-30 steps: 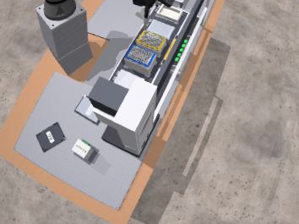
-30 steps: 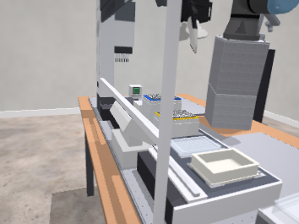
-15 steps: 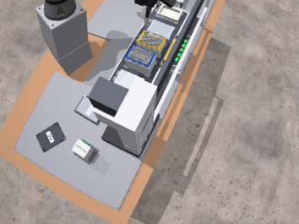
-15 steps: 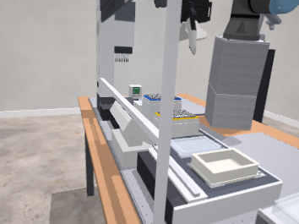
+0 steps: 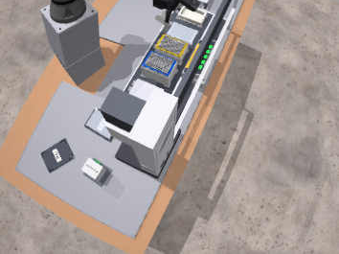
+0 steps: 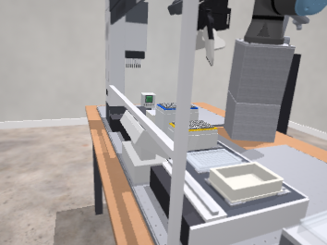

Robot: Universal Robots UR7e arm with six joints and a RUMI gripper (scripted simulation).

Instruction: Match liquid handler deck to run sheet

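On the liquid handler's deck, an open cream one-well reservoir (image 5: 192,15) (image 6: 245,181) sits at the end. Beside it in the row are a clear well plate without a lid (image 5: 182,31) (image 6: 213,158), a yellow-framed tip rack (image 5: 171,45) (image 6: 196,129) and a blue-framed tip rack (image 5: 160,64) (image 6: 170,108), both uncovered. A white item (image 5: 141,88) lies at the last position, partly hidden by the handler's head. My gripper (image 5: 169,15) (image 6: 210,47) hangs high above the plate and reservoir end. It is open and holds nothing.
The handler's white housing (image 5: 150,126) with a dark block (image 5: 122,107) on top stands over the deck's end. A grey labelled item (image 5: 99,126) lies beside it. A dark labelled square (image 5: 56,154) and the READY key post (image 5: 95,170) (image 6: 148,99) sit on the mat. A clear lid (image 6: 319,223) lies past the reservoir.
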